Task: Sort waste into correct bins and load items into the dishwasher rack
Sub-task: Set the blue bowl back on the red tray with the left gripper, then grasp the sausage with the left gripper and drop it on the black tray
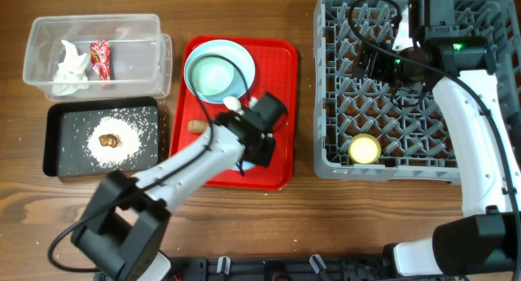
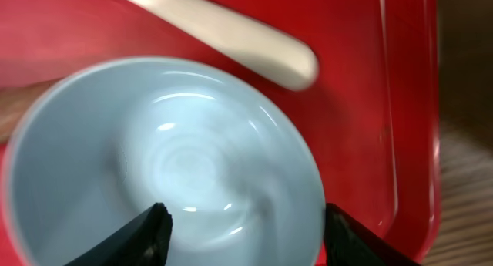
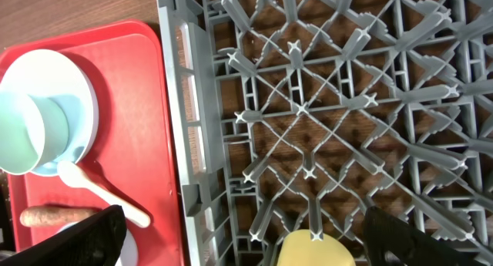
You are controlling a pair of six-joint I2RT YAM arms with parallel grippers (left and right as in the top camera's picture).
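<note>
**Left end effector**: jaws parted and set low over a light blue bowl on the red serving tray. One finger lies over the bowl's interior and the other lies outside its rim. Whether either touches the rim cannot be told. The white spoon lies on the tray just beyond the bowl.

**Right end effector**: jaws spread wide, gripping nothing, above the grey dishwasher rack. The yellow cup stands in the rack (near the edge closest to the arm bases).

**Red tray, far end:** a mint bowl sits on the pale blue plate. The long orange-brown food piece lies near the tray's left edge.

**Bins, on the wooden surface:**
- The clear tub holds the crumpled napkin and the red wrapper.
- The black tray holds the rice, with the brown lump on top.
</note>
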